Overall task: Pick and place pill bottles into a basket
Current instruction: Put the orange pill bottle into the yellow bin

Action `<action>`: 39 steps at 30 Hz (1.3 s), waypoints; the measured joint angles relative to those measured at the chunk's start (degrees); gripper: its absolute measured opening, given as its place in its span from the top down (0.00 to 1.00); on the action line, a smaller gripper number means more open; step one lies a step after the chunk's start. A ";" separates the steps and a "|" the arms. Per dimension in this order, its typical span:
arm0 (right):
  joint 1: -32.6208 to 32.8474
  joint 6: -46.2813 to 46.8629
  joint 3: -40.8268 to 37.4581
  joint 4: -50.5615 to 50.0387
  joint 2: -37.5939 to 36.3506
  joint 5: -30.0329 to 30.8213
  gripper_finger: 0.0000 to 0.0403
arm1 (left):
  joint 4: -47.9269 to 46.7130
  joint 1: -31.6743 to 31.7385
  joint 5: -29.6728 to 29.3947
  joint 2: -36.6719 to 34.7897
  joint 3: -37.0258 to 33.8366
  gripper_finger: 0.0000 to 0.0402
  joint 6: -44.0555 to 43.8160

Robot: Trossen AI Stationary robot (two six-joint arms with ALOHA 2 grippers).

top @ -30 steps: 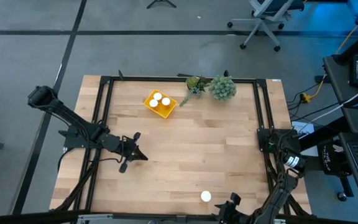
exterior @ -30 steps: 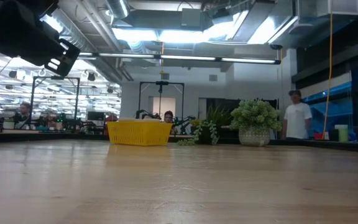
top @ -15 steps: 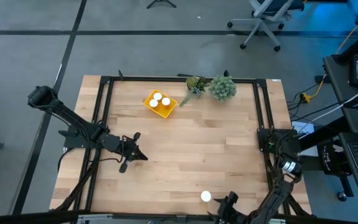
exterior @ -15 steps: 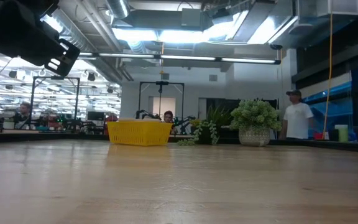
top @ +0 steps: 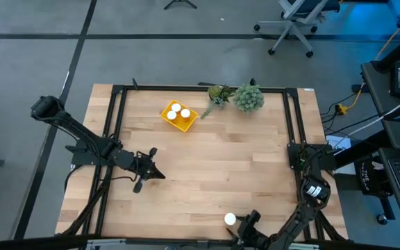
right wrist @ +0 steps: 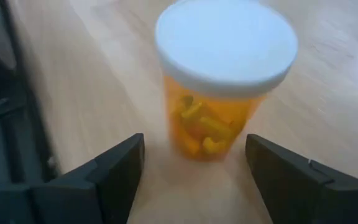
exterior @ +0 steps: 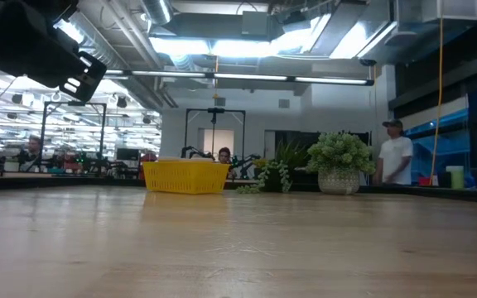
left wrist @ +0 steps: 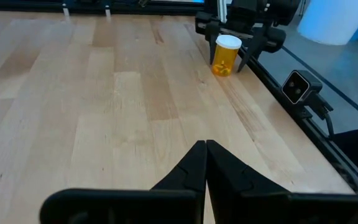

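Bottle [right wrist: 224, 74], orange with a white cap, stands upright on the table [top: 207, 173] directly ahead of the right end effector [right wrist: 194, 168], whose two dark fingers [right wrist: 114, 171] are spread apart on either side of it, not touching it; from above the same bottle [top: 230, 219] shows as a white dot at the table's near edge, just beside that end effector [top: 245, 223]. Seen from the left wrist, the bottle [left wrist: 225, 55] sits between those spread fingers, far ahead of the left end effector [left wrist: 205, 163], whose fingers are pressed together on nothing and which hangs over the table's left part [top: 155, 175], well apart from the bottle. Three more bottles [top: 177, 111] lie in the yellow basket [top: 174, 121], far ahead of both end effectors near the table's far edge, beside two plants [top: 247, 97]. Across the table at surface level, the basket [exterior: 185, 176] and a plant [exterior: 338, 161] stand before a person [exterior: 396, 153] in the room behind.
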 joint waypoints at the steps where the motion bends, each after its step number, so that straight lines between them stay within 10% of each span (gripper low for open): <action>1: -0.19 0.00 0.00 -0.07 0.04 0.19 0.30 | 0.02 0.00 0.00 -0.01 0.00 0.99 0.00; 26: -2.59 0.01 0.00 -0.26 0.08 2.34 0.30 | 0.00 0.00 0.00 -0.01 -0.02 0.99 0.00; 39: -2.52 -0.15 0.00 -0.79 0.08 1.21 0.48 | -0.02 0.00 0.00 0.00 -0.02 0.99 0.02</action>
